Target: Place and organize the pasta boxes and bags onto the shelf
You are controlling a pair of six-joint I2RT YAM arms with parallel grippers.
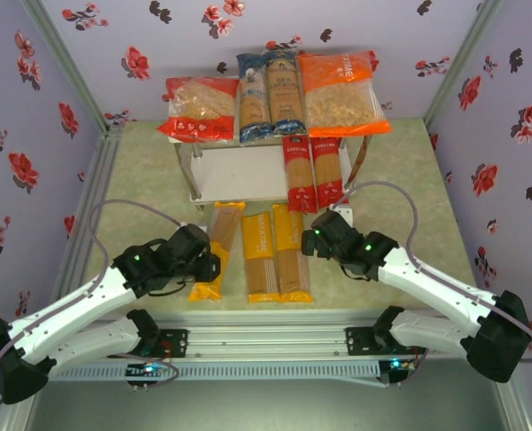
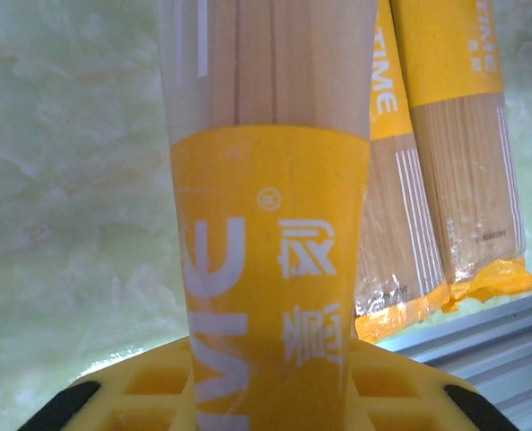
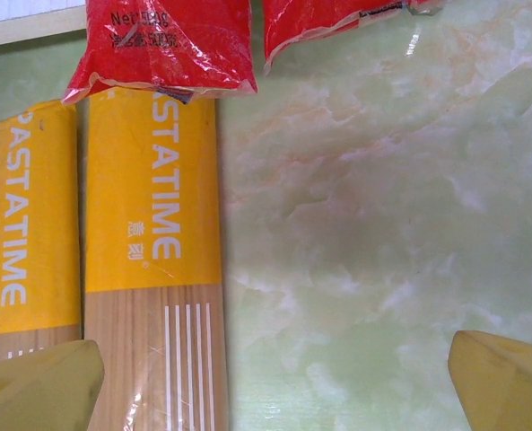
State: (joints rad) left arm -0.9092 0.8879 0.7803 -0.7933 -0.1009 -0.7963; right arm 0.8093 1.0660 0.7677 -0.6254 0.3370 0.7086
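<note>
**A:** Nearest first. What has the left gripper (image 1: 212, 268) got?

**B:** It hovers at seven o'clock above the table (image 1: 400, 180), jaws narrow around the middle of the leftmost yellow pack (image 1: 221, 235). Whether they truly pinch it I cannot tell, since the wrist view is too close.

**A:** What's the risk there?

**B:** The grip is near the middle. A long pack lifted that way sticks out on both sides, and an end could drag or swipe the middle yellow pack (image 1: 257, 256), just beside it at three o'clock. The slick film may also slide out.

**A:** And the right gripper (image 3: 273, 382)?

**B:** It's at four o'clock, spread wide and holding nothing. It hovers over bare table just beside the right yellow pack (image 1: 291, 251), near the lower ends of the red packs (image 1: 299, 175).

**A:** Farther on?

**B:** Those red packs jut out from the lower shelf (image 1: 239, 175) tier at twelve o'clock, and a swinging pack could knock them. The top tier already carries the red-ended bag (image 1: 200, 108), the blue packs (image 1: 252, 99) and the orange bag (image 1: 342, 90), so room up there looks tight.
</note>
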